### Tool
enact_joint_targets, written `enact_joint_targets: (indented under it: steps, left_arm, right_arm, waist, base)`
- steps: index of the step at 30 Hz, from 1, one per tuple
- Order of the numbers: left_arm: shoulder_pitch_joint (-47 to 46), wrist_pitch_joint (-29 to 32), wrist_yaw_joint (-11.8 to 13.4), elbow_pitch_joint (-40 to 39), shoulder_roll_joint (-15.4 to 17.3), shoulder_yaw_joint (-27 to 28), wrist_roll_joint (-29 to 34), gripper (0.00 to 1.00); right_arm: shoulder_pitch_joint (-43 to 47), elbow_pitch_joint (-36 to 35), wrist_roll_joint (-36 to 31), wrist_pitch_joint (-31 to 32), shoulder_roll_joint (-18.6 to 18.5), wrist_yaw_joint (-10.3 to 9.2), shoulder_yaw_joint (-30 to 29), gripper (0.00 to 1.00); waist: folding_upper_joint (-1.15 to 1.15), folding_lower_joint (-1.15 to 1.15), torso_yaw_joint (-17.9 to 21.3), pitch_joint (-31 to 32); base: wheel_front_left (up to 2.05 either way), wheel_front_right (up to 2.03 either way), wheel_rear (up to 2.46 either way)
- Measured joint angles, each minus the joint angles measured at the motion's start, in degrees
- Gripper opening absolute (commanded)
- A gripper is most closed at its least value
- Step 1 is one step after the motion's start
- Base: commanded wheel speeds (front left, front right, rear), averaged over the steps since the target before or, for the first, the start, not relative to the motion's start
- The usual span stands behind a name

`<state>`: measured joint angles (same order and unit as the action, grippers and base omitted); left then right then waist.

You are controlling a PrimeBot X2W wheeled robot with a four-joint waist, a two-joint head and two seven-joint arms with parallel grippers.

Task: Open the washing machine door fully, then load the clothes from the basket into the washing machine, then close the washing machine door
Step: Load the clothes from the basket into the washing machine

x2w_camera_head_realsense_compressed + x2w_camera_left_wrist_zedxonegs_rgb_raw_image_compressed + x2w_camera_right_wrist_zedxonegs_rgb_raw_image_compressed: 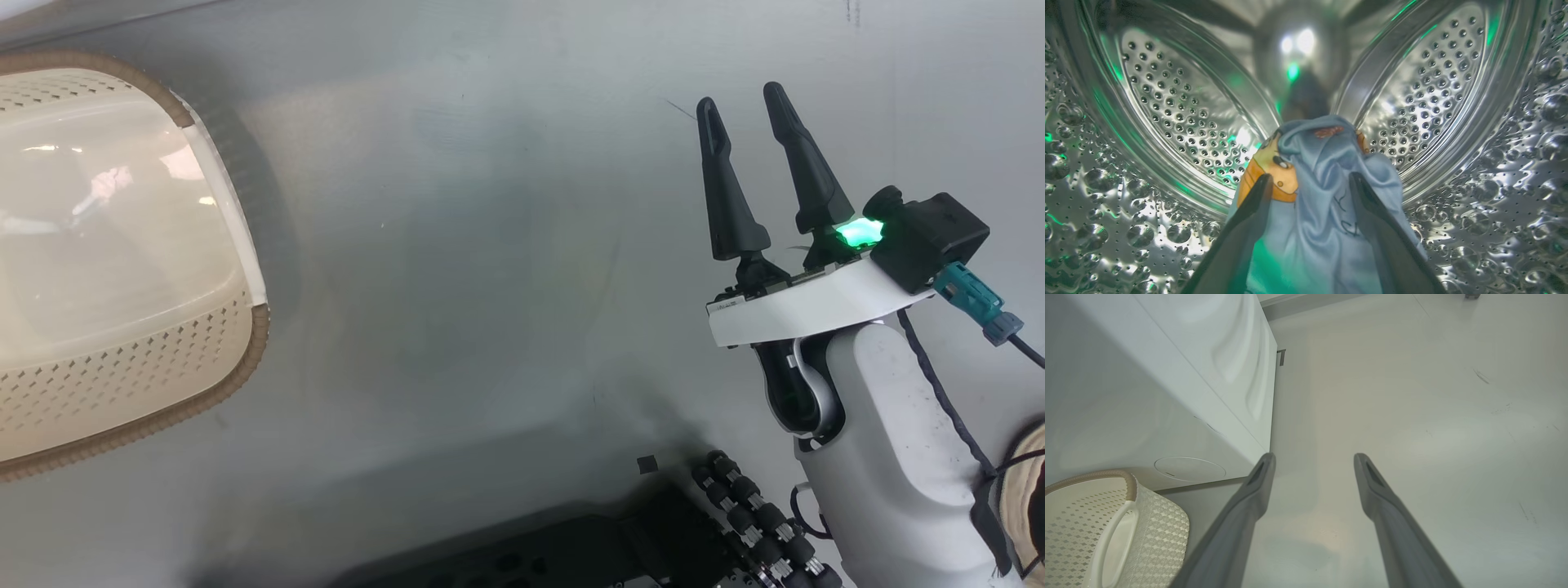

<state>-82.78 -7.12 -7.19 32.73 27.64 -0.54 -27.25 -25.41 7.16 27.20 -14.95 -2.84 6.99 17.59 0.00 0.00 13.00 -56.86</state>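
Clothes [1323, 212] bunched between spread left jaws inside washing machine [1167, 122] drum; right jaws spread above floor [1412, 416].

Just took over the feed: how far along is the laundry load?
Done: door must be open, since the left hand sits inside the drum; the basket looks empty where visible. In hand: a light blue garment lies between its spread fingers. Left: withdraw, close the door. Right hand idles open.

Left wrist camera, seemingly deep inside drum [1167, 102]
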Motion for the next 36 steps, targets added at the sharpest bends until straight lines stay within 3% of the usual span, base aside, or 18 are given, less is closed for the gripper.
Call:
enact_joint_targets:
  steps: [21,36]
  left_arm:
    - [8.26,-6.48,0.0,5.78,-3.55,-2.22,-0.98,1.0]
    - [17.84,-7.61,-0.01,7.26,-7.55,-2.78,-2.68,1.0]
  right_arm:
    - [-0.01,1.71,-1.74,0.0,0.0,0.0,-3.49,1.0]
    - [0.99,3.35,-4.05,0.0,-0.01,0.0,-5.88,1.0]
  waist:
    - [0.0,0.0,-1.84,5.97]
    - [0.0,0.0,-4.68,12.98]
  base:
    - [0.0,0.0,0.0]
    - [0.0,0.0,0.0]
